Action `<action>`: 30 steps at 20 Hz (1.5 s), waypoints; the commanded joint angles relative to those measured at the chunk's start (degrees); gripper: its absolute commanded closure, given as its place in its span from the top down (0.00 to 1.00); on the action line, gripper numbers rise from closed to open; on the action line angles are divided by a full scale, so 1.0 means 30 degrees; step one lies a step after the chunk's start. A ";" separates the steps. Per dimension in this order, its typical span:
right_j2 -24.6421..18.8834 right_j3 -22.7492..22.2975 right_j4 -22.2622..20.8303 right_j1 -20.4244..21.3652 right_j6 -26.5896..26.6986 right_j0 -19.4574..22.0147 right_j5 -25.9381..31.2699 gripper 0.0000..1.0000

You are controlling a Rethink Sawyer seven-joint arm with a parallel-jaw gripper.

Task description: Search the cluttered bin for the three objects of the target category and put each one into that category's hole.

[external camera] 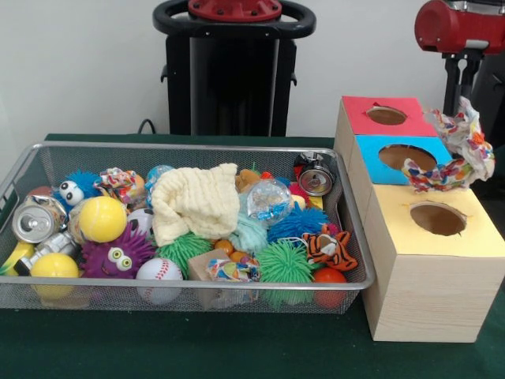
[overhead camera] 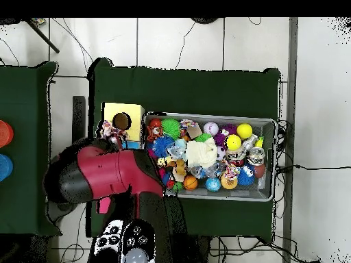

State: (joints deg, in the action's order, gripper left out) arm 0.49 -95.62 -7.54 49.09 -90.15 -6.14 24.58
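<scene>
A wooden box at the right has three holes in a row: red top (external camera: pixel 386 115), blue top (external camera: pixel 409 156), yellow top (external camera: pixel 438 219). A bright patterned cloth (external camera: pixel 461 151) hangs over the blue and yellow tops, its tail drooping beside the blue hole. It is held from above by my gripper (external camera: pixel 467 96), whose tips are buried in the cloth. From overhead the cloth (overhead camera: pixel 110 130) lies just beside the yellow hole (overhead camera: pixel 122 121), and the red arm (overhead camera: pixel 103 174) covers the rest of the box. A cream cloth (external camera: pixel 195 201) lies in the wire bin (external camera: pixel 189 146).
The bin holds several balls, furry toys, a can (external camera: pixel 35 221), a tiger toy (external camera: pixel 330 249) and small patterned cloth pieces (external camera: pixel 118 183) (external camera: pixel 230 270). The black pedestal (external camera: pixel 233 71) stands behind it. Green cloth covers the table (external camera: pixel 197 347).
</scene>
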 commanded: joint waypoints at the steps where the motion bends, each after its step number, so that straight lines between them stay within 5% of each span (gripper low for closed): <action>1: -0.0572 0.1239 0.0625 -0.1257 -0.2736 0.0061 0.2876 0.00; 30: -0.0898 0.1886 0.0500 -0.1838 -0.1918 0.0666 0.3062 0.00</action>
State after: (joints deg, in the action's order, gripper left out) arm 0.48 -90.57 -7.21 45.64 -90.15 -6.16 26.73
